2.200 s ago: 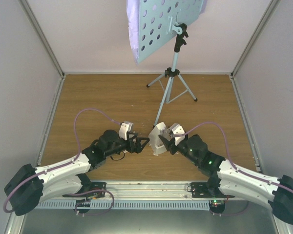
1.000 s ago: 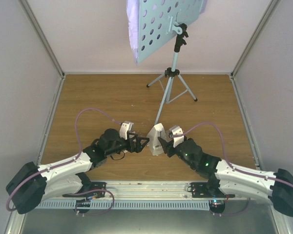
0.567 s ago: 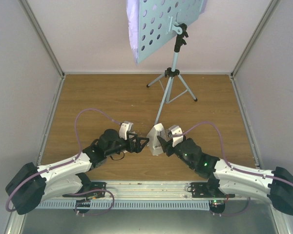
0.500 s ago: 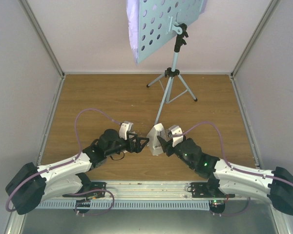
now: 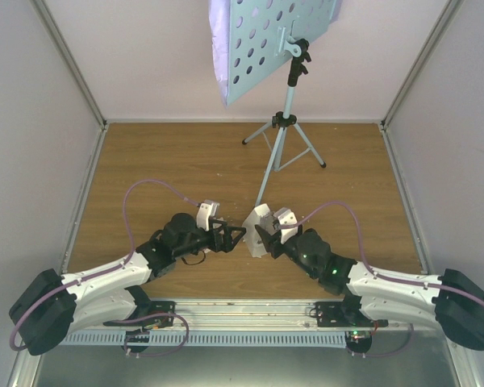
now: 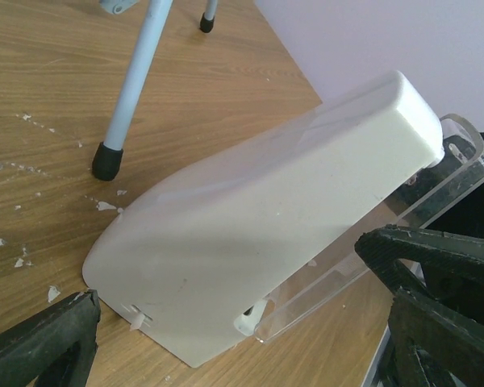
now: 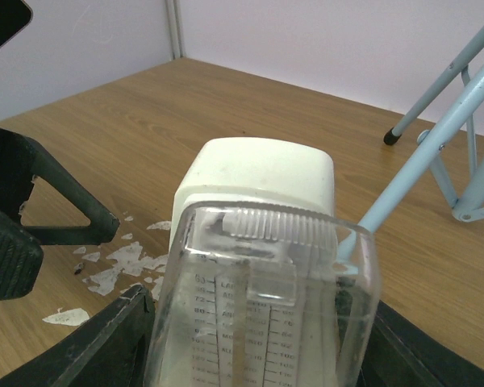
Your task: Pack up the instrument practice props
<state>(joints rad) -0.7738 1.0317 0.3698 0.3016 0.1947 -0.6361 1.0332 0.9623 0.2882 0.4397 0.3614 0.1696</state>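
Observation:
The white pyramid-shaped metronome (image 5: 259,227) with a clear front cover stands upright on the wooden floor between my two grippers. My right gripper (image 5: 268,239) is shut on it; in the right wrist view the metronome (image 7: 258,185) fills the gap between the fingers of that gripper (image 7: 258,355). My left gripper (image 5: 235,236) is open just left of it; the left wrist view shows the metronome (image 6: 258,218) ahead of the spread gripper (image 6: 226,339). The light-blue music stand (image 5: 281,129) stands at the back, its perforated desk (image 5: 274,44) up high with lilac sheet-music pages (image 5: 219,48) behind it.
One tripod leg's black foot (image 6: 106,161) rests close behind the metronome; the legs also show in the right wrist view (image 7: 468,89). White crumbs (image 7: 121,262) lie on the floor (image 5: 169,161) by the metronome. Pale walls enclose the floor on three sides.
My right arm has reached further left, carrying the metronome a little left and setting it upright. My left arm has hardly moved. The stand is unchanged.

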